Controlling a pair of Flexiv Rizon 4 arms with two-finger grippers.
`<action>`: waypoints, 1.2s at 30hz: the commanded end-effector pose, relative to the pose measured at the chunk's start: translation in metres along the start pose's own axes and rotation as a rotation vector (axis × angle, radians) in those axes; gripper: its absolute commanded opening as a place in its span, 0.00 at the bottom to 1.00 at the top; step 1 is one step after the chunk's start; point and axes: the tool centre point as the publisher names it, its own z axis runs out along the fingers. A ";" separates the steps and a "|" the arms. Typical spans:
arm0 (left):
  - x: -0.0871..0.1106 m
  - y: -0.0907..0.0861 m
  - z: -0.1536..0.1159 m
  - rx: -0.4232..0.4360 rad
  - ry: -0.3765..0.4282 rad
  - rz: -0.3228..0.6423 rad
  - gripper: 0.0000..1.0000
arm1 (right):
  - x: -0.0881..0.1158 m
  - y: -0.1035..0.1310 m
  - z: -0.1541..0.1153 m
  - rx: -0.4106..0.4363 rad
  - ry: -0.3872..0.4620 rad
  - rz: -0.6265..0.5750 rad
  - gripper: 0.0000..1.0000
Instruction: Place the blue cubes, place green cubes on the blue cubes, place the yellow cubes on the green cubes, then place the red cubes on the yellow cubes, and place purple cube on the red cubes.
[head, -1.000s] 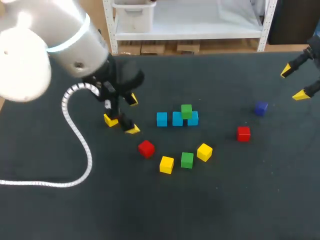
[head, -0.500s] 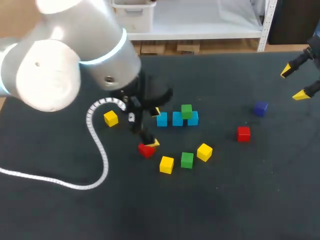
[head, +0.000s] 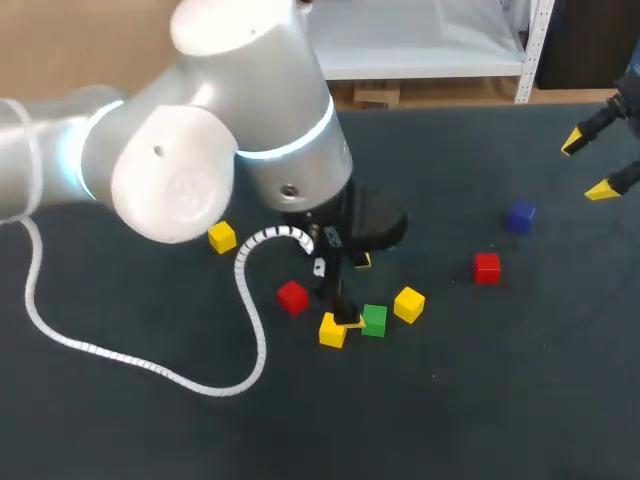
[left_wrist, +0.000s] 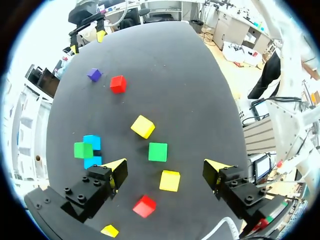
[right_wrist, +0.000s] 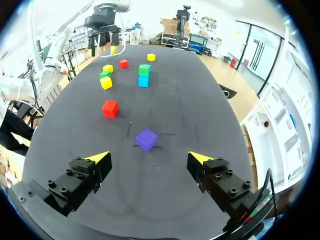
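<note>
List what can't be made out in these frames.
- Head view: the blue cubes and the green cube stacked on them are hidden behind the left arm.
- Left wrist view: that green cube covers part of the blue row, so the number of blue cubes is unclear.
- Head view: the left tool is mostly hidden under its own wrist.
- Head view: the right tool is cut off by the picture's edge.

The left arm (head: 200, 150) swung from the left part of the tabletop (head: 500, 400) toward the right and nearer. Its hand (head: 357, 291) left the far-left yellow cube (head: 222, 237), passed the red cube (head: 292, 297), and ended above the near yellow cube (head: 333, 330) and the green cube (head: 375, 320). In the head view the arm came to cover the blue cubes (left_wrist: 92, 150). The white hose (head: 150, 372) trailed after it.
</note>
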 end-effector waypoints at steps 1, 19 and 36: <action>-0.001 0.000 0.016 -0.001 -0.012 0.010 1.00 | 0.000 0.000 0.000 0.000 -0.002 -0.001 1.00; 0.004 0.007 0.055 0.011 0.009 0.003 1.00 | 0.000 0.000 0.000 0.000 -0.002 -0.001 1.00; 0.015 0.018 0.075 0.011 0.031 -0.010 0.46 | 0.000 0.000 0.000 0.000 -0.002 -0.001 1.00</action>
